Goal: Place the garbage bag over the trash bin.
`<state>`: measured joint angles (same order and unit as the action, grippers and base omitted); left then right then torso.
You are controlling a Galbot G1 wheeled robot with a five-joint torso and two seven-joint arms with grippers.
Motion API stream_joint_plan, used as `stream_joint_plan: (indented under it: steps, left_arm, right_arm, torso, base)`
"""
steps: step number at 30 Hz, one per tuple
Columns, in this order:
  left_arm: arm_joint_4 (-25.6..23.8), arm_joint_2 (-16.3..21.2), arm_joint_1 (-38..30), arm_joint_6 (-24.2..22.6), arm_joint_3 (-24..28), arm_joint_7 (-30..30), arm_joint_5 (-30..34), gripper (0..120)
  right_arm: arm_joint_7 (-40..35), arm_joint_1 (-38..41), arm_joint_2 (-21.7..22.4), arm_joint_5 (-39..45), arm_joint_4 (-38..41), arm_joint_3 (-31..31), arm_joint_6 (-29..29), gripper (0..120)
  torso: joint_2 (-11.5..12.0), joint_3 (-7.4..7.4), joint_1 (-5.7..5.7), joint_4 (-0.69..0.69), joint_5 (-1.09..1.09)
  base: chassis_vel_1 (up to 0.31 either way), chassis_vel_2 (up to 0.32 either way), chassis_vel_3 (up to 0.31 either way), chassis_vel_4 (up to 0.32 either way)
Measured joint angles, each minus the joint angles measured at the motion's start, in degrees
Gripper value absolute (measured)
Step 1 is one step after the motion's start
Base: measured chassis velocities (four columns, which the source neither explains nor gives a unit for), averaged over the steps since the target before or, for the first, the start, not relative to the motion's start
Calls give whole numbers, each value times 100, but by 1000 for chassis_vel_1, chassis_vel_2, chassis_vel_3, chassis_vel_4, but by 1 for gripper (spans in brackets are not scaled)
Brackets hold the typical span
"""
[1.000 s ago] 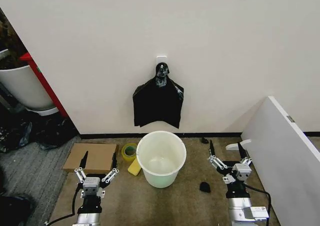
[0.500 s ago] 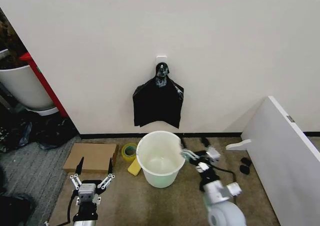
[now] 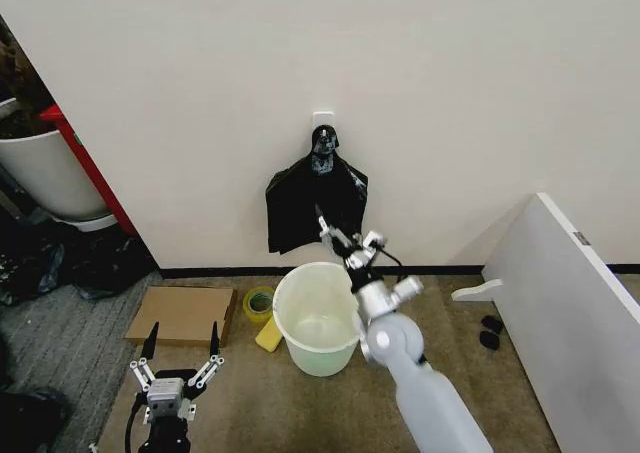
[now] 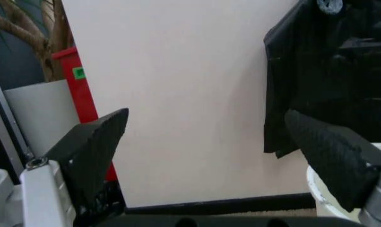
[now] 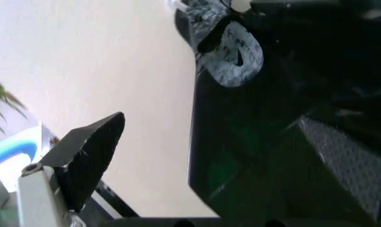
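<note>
The garbage bag [image 3: 316, 211] is hanging flat on the far wall from a hook [image 3: 322, 123], directly above and behind the trash bin [image 3: 322, 317], and its long axis is running up and down.

Nearest to the robot, the left gripper [image 3: 178, 366] is waiting low at the near left, beside a flat piece of cardboard [image 3: 186, 313], with its fingers spread wide and nothing between them; it is well apart from the bag.

Farther in, the bin is standing upright on the floor, with a roll of tape [image 3: 259, 301] just beside it on the left.

Over the far rim of the bin, the right gripper [image 3: 344, 236] is reaching up toward the wall, fingers spread, and it is by far the nearer one. The bag is lying just beyond and above it: in the right wrist view the black plastic [image 5: 272, 94] is sitting between the open fingers [image 5: 90, 151], close to the knotted top.

I cannot tell whether the fingers are already touching the plastic. The lower right edge of the bag is hidden behind the right gripper, and whether it is one bag or several is hard to make out.
</note>
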<state>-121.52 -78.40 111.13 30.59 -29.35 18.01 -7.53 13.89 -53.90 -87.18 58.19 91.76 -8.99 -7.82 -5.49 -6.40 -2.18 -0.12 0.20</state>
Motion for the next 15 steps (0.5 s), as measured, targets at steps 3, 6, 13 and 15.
stream_joint_plan:
  steps: [3, 6, 13, 15]
  left_arm:
    - [-19, -17, 35, 4, -4, 1, -6, 98]
    - [-20, -24, 37, 16, -14, 1, -21, 98]
    - [-100, -96, 81, 70, -28, 6, -187, 98]
    - [-122, -118, 119, 73, -30, 6, -201, 98]
  right_arm:
    - [76, 219, -94, 155, -246, -1, 17, 100]
    - [111, 464, -147, 343, -447, 0, 60, 100]
    - [315, 819, -230, 487, -927, -77, 138, 100]
    - [513, 909, -310, 487, -1139, -189, 151, 100]
  torso:
    - [0, 0, 0, 0, 0]
    - [0, 0, 0, -1, 0]
    - [0, 0, 0, -1, 1]
    - [0, 0, 0, -1, 2]
  base:
    - [0, 0, 0, 0]
    - [0, 0, 0, 0]
    - [0, 0, 0, 0]
    - [0, 0, 0, 0]
